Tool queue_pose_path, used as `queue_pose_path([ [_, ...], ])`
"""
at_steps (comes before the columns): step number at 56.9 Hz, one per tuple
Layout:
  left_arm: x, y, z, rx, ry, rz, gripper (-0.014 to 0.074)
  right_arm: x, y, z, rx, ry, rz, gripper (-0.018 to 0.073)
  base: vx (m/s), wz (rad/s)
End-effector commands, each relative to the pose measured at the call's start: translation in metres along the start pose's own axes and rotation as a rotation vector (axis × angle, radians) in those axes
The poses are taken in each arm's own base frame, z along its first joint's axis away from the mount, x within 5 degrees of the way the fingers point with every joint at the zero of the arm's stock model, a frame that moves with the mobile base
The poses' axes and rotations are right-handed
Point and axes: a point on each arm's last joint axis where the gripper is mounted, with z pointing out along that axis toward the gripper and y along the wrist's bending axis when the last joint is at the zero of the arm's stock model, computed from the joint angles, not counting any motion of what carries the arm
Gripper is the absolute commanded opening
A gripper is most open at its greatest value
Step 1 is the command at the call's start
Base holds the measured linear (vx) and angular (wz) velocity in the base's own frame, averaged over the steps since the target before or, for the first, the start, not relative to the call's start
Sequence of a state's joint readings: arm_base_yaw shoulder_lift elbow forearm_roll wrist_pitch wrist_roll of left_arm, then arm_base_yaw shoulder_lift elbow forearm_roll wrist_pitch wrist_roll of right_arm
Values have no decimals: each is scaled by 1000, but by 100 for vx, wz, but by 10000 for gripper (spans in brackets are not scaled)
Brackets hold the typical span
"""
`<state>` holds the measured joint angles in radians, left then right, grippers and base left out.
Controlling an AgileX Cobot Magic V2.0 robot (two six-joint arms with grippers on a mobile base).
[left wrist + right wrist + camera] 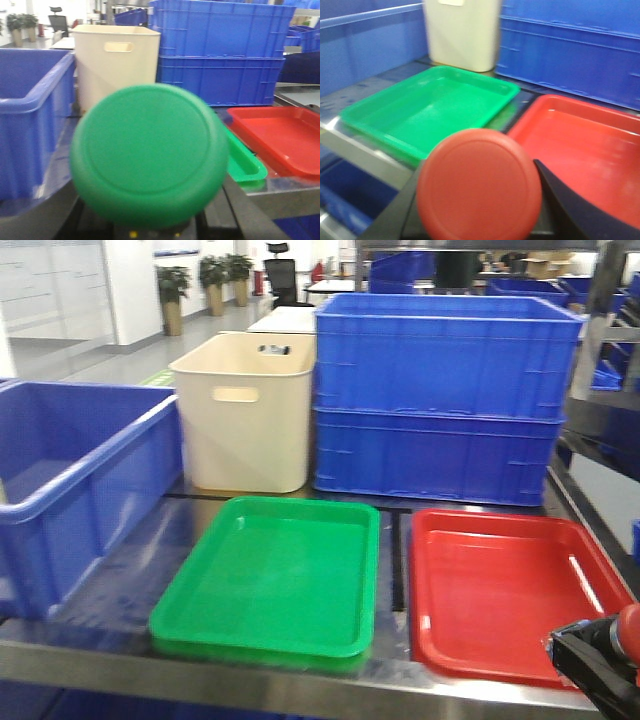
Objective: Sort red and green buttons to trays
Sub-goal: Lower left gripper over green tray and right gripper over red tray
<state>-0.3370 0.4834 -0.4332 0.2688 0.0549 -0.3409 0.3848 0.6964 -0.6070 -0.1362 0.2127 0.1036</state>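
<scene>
What could go wrong, starting at your left: the green button (150,155) fills the left wrist view. The green tray (245,170) shows only at its 3 o'clock, with the steel surface (280,197) edge just below. You look short of the tray, so letting go here would probably drop the button on the surface's front lip or off it. The open blue crate (30,115) at 9 o'clock is another place it could land.

At your right, the red button (479,182) hangs by the near rim of the red tray (580,150), and the green tray lies just beside that at 10 o'clock. An early release could clip the rim, and the domed cap may roll on the glossy plastic.

Pose: your left fingers are hidden behind the green cap. The button hangs clear of the surface, so I judge them clamped on its base. The left arm does not show in the front view. Your right fingers (570,210) appear as dark shapes either side of the red cap, closed on it. In the front view they enter low at 5 o'clock, at the red tray's near right corner. Neither button is in a tray yet.
</scene>
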Motion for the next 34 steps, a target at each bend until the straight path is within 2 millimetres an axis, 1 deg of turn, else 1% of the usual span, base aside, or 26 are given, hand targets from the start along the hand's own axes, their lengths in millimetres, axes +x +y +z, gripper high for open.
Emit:
queue_pose_path([
  [1, -18, -4, -2, 41, -115, -14, 3, -20, 0, -4, -5, -129, -16, -9, 19, -40],
  [16, -18, -4, -2, 41, -115, -14, 3, -20, 0, -4, -5, -129, -16, -9, 18, -29],
  [34, -18, -4, -2, 41, -115, -14, 3, -20, 0, -4, -5, -129, -16, -9, 17, -11],
])
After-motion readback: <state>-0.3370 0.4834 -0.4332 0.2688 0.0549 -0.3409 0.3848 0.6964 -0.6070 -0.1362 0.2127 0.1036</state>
